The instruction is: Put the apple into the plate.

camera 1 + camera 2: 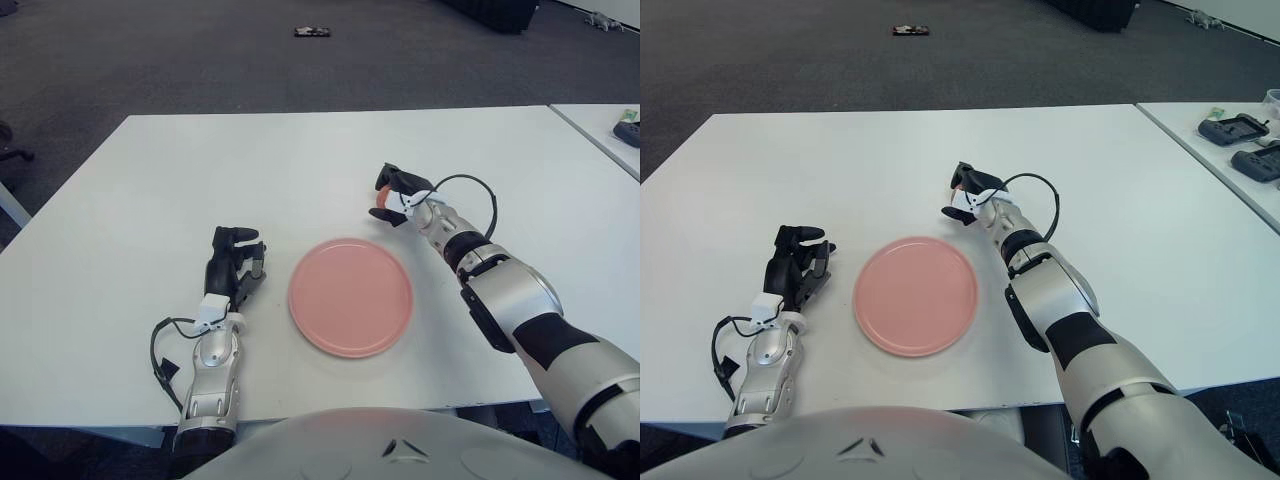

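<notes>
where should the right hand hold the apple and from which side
Across its round sides, coming from the right and the near side, about level, as the right hand does now: its fingers are wrapped around the apple, which shows only as a reddish patch beyond the plate. Its round shape seems to suit a wrap grip; no stem is visible. The left hand shows left of the plate.
</notes>
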Robot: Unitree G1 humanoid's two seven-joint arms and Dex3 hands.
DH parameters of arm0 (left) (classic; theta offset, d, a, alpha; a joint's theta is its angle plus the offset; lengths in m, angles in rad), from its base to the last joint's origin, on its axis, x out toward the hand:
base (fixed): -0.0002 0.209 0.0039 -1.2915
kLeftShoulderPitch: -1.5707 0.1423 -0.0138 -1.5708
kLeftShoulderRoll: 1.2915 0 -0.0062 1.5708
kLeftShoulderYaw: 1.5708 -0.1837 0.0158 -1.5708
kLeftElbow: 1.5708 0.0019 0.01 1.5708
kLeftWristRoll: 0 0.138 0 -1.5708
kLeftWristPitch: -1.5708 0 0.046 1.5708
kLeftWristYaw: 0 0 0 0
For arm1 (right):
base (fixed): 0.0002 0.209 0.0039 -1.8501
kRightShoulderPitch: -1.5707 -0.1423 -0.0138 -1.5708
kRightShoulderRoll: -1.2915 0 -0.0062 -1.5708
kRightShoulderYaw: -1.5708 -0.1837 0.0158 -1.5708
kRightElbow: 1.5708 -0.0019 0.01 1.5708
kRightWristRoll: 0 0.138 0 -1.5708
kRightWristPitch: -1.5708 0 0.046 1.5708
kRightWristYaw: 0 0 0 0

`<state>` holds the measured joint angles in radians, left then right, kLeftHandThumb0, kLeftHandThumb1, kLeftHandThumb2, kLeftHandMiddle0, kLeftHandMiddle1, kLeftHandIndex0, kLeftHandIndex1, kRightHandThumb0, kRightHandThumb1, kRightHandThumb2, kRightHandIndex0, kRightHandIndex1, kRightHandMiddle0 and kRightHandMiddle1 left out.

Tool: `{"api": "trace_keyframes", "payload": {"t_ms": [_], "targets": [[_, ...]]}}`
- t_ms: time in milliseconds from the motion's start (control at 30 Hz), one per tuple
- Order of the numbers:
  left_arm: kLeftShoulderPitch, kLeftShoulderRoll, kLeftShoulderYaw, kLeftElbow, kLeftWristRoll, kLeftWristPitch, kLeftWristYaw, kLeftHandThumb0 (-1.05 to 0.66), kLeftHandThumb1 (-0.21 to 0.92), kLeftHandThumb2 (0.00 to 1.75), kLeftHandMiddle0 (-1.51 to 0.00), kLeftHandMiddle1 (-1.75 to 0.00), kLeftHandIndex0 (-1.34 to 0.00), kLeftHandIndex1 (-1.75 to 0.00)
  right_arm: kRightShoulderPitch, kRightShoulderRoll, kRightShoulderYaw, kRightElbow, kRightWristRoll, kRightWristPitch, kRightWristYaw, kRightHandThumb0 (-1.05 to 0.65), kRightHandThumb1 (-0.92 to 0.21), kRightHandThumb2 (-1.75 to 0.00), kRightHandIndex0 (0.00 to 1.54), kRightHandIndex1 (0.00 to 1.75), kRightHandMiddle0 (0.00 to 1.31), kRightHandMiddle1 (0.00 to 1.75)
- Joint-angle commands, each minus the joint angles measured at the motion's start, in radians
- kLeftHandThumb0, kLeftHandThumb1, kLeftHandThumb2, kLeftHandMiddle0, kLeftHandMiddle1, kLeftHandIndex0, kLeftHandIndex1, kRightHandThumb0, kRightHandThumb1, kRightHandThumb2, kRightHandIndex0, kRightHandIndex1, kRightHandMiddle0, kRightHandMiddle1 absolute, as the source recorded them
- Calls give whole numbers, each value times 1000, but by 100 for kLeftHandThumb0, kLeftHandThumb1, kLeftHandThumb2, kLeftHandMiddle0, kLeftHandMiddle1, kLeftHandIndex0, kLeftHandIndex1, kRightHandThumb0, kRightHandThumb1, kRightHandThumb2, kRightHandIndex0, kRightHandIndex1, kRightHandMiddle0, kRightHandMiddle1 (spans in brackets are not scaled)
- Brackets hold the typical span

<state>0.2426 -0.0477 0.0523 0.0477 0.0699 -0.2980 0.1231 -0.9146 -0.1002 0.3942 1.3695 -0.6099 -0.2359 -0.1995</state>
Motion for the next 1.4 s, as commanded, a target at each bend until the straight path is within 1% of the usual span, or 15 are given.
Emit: {"api": "trace_keyframes", "payload": {"t_ms": [0,233,533,733,867,933,1000,1133,1233,1367], "targets": [[-6,-1,-1,1,12,-2,14,-35,92,52,-39,-132,-20,-175,-14,9,-17,-12,21,-46,-23,-43,-48,-112,101,175,48,175],[-10,-3,0,6,10,-2,12,-35,92,52,-39,-132,-20,-175,-25,5,-46,-32,49,-113,-23,-44,-44,-116,106,175,51,175],[-22,2,1,24,4,-18,4,-35,92,52,-39,-133,-20,-175,-27,-2,-87,-55,103,-180,20,-44,-43,-117,108,175,52,175],[-29,6,0,35,12,-25,7,-35,92,52,-39,-133,-20,-175,-26,-8,-102,-72,124,-205,46,-44,-43,-117,110,175,52,175],[-32,7,0,38,10,-26,5,-35,92,52,-39,-133,-20,-175,-12,-20,-115,-109,150,-250,80,-44,-43,-117,109,175,52,175],[-37,8,0,41,5,-22,2,-35,92,52,-40,-131,-20,-175,19,-28,-133,-160,187,-312,134,-44,-43,-117,108,175,52,175],[-40,9,0,43,3,-19,0,-35,92,52,-40,-130,-20,-175,43,-33,-143,-198,213,-349,181,-44,-44,-117,106,175,52,175],[-43,11,-1,45,3,-18,-1,-35,92,53,-39,-129,-19,-175,82,-41,-145,-251,241,-379,250,-44,-44,-116,104,175,51,175],[-44,11,-2,44,3,-17,-1,-35,92,53,-39,-129,-19,-175,109,-49,-143,-289,250,-393,283,-44,-44,-116,104,175,51,175],[-44,11,-2,41,3,-12,0,-35,92,53,-38,-133,-19,-175,158,-70,-140,-357,275,-419,365,-44,-45,-115,103,175,51,175]]}}
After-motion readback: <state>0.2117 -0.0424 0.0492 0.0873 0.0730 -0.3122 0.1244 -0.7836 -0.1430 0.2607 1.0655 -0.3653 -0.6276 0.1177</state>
